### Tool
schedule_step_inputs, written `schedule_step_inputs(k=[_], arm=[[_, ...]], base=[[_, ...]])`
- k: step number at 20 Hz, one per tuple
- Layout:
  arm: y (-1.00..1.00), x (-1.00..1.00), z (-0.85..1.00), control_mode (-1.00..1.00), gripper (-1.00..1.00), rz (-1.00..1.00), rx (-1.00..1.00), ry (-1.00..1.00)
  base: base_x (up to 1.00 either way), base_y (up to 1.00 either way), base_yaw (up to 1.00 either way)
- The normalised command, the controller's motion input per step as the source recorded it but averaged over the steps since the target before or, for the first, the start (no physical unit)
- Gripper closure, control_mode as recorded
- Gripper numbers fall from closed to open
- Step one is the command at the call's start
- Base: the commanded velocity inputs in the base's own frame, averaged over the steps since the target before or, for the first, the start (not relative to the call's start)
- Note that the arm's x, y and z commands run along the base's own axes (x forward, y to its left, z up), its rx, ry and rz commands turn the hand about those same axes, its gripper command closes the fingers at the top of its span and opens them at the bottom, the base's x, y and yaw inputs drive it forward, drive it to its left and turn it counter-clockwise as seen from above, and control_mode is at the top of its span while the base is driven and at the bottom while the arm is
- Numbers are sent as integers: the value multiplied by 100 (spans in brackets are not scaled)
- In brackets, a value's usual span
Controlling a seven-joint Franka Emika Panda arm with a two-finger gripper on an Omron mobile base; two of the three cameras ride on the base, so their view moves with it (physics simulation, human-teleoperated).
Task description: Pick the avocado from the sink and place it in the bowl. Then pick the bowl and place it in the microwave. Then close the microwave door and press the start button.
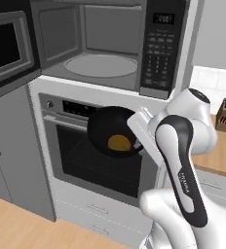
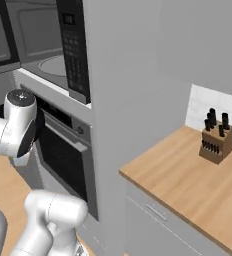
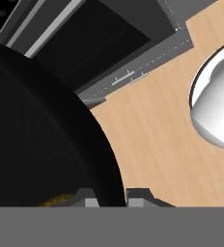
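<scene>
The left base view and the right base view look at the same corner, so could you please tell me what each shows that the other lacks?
Left base view alone: the black bowl raised in front of the oven, tilted, with the avocado inside, and the swung-open microwave door.

Right base view alone: a long stretch of wooden counter with a grey drawer front below.

Both share: the open microwave with its turntable and keypad, the oven beneath it, the knife block and the white arm.

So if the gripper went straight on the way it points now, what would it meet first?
The gripper is shut on the bowl rim and points down, so beyond the bowl it would probably meet the wooden floor before the oven; depth is unclear.
</scene>
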Motion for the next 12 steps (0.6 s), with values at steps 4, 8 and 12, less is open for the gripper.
schedule_step_inputs(k=[4, 8, 12], arm=[[0, 0, 0, 100, 100, 0, 0, 0], [0, 0, 0, 100, 100, 0, 0, 0], [0, 0, 0, 100, 100, 0, 0, 0]], base=[[30, 74, -31], [4, 67, -40], [-2, 65, -51]])
